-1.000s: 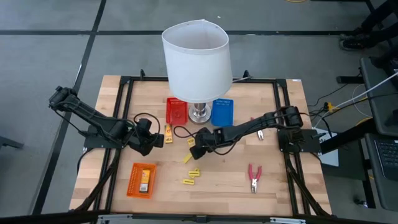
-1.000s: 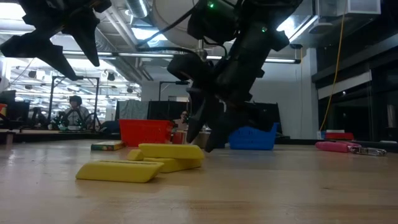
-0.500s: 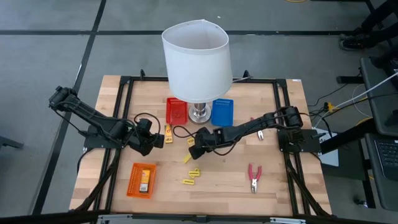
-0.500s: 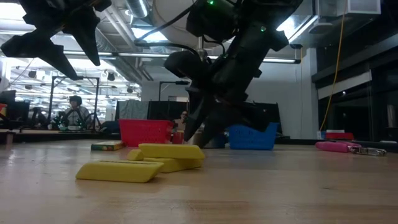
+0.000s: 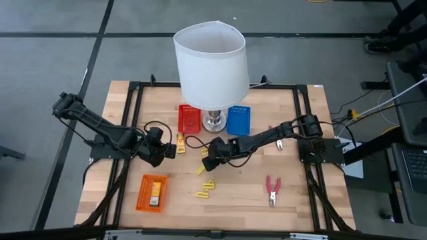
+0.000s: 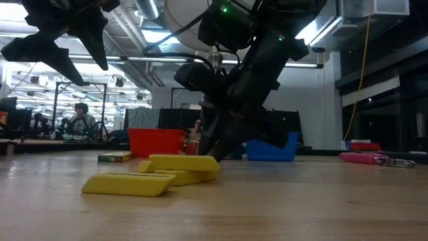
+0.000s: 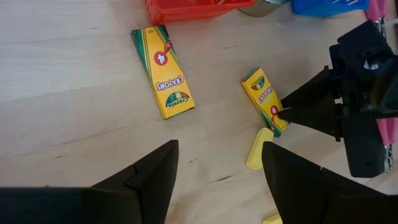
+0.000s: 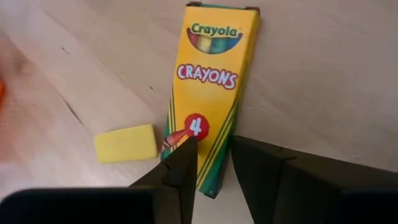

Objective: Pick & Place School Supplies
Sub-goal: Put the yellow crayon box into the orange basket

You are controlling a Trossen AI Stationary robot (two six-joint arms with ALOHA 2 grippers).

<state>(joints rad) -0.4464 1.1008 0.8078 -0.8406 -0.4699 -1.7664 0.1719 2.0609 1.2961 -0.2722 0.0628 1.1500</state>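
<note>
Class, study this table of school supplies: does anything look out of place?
Yes: a white-shaded lamp stands mid-table between the red basket and blue basket, no school supply. Crayon packets and yellow pieces lie scattered at odd angles, loose on the table.

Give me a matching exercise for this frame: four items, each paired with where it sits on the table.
Items:
1. pliers
2. orange basket
3. blue basket
4. crayon box

Places:
A. under the right gripper's fingertips
B. beside the lamp base
C. front left, on the left arm's side
D. front right, alone on bare wood

Pairs: 1-D, 2-C, 3-B, 4-A
</note>
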